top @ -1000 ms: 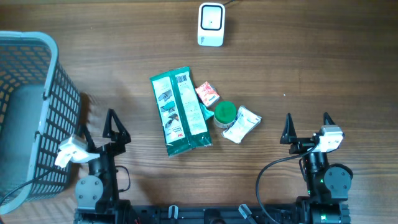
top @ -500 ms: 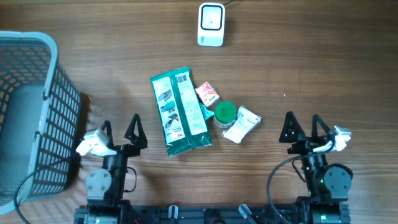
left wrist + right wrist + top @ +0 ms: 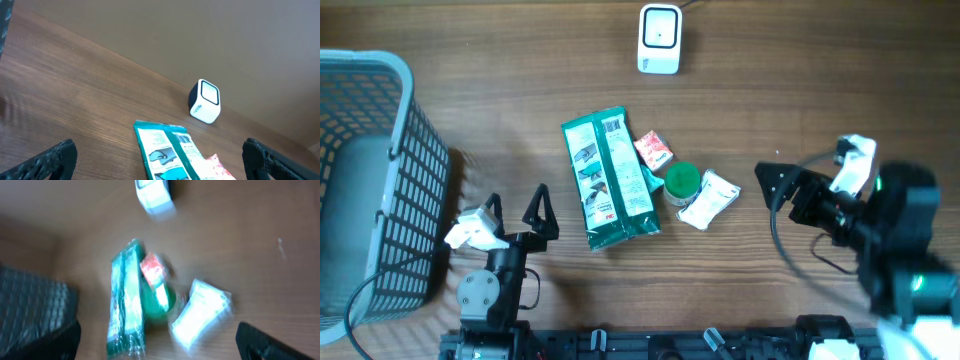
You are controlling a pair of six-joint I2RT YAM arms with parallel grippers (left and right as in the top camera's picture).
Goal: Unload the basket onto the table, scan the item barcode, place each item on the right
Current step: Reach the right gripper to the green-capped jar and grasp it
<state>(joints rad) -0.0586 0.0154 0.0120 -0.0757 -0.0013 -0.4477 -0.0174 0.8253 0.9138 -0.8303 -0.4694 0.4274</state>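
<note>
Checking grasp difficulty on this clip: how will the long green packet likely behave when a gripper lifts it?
Probably floppy: the green packet is a long, flat film pouch, so it should sag from an end grip. Its glossy-looking wrap may slip. It looks thin, so likely light.

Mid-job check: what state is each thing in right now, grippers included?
Left gripper: open, empty.
Right gripper: open, empty, raised.
Green pack: lying flat, untouched.
Red sachet: flat, beside the pack.
Green-lidded jar: lid on.
White packet: lying beside the jar.
Scanner: upright, nothing presented.
Basket: looks empty.
</note>
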